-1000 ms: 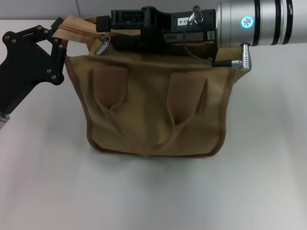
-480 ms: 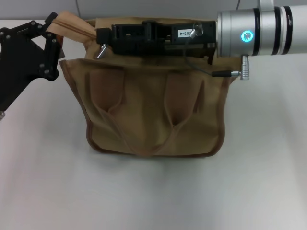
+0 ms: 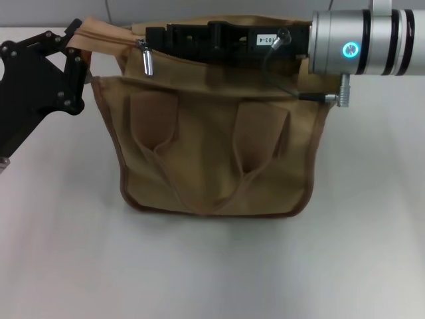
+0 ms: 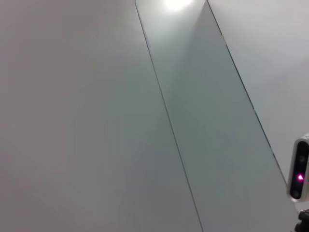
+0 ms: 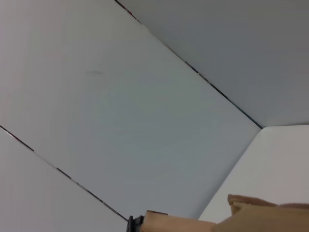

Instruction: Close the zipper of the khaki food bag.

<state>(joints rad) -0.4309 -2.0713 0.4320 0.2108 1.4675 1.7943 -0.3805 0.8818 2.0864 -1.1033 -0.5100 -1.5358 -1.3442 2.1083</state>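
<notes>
The right gripper [image 3: 149, 41] lies along the bag's [image 3: 212, 153] top, open beside the zipper's [image 3: 109, 38] silver pull [image 3: 147, 61] near its left end. The left gripper [image 3: 74, 46] clamps the bag's left top corner. The bag stands mid-table [image 3: 212, 266], toward the far edge.

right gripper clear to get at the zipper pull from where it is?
Probably yes. The right gripper lies along the khaki food bag's top, its tip right beside the silver pull, nothing between them. It does not yet grip the pull. The left gripper holds the bag's left end.
</notes>
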